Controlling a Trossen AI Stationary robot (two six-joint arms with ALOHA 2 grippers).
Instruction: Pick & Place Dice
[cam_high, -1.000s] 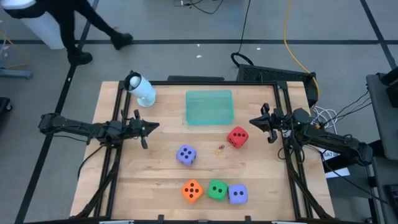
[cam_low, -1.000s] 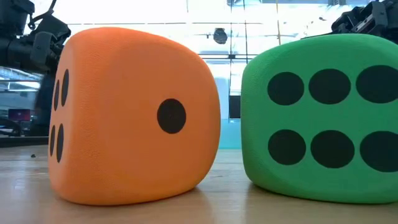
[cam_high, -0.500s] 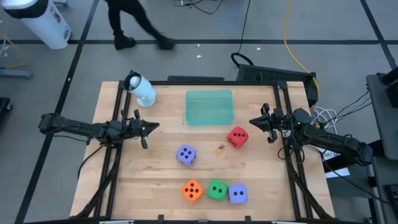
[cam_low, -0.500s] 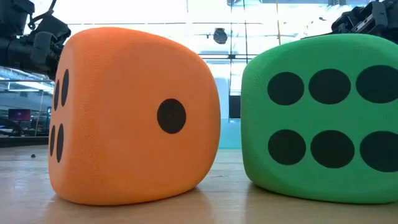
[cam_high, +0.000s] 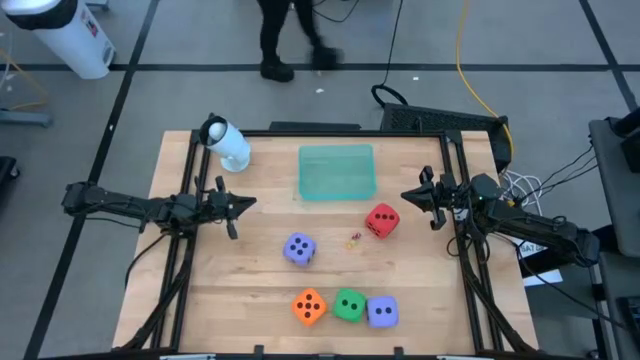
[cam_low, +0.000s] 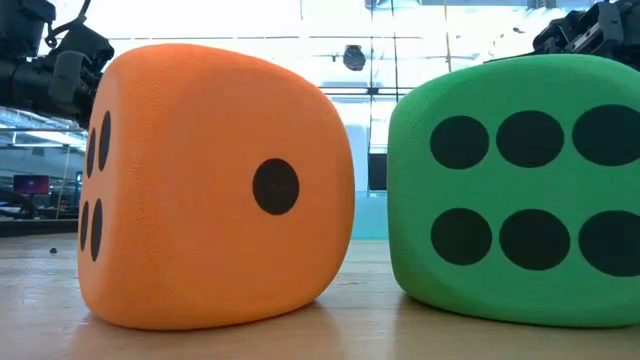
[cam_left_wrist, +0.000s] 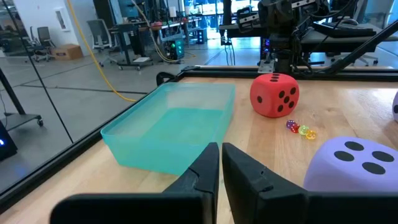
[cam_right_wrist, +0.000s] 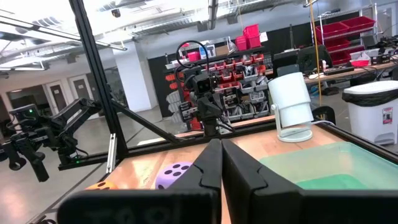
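From above we see the left gripper (cam_high: 248, 203) and right gripper (cam_high: 407, 196), jaws clenched and empty, at the worktop's (cam_high: 420, 290) side edges. The red die (cam_high: 381, 221) sits near the teal tray (cam_high: 337, 172), one purple die (cam_high: 299, 249) mid-worktop, and the orange die (cam_high: 309, 306), green die (cam_high: 348, 305) and second purple die (cam_high: 382, 312) along the front edge. At worktop level, orange and green fill our view.

Wooden table (cam_high: 420, 290), teal tray (cam_high: 337, 172), red die (cam_high: 381, 221), purple die (cam_high: 299, 249), orange die (cam_high: 309, 306), green die (cam_high: 348, 305), second purple die (cam_high: 383, 312), white cylinder (cam_high: 229, 146)

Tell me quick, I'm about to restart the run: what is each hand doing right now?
Left hand: closed, holding nothing, at the table's left edge.
Right hand: closed, holding nothing, beside the red die without touching it.
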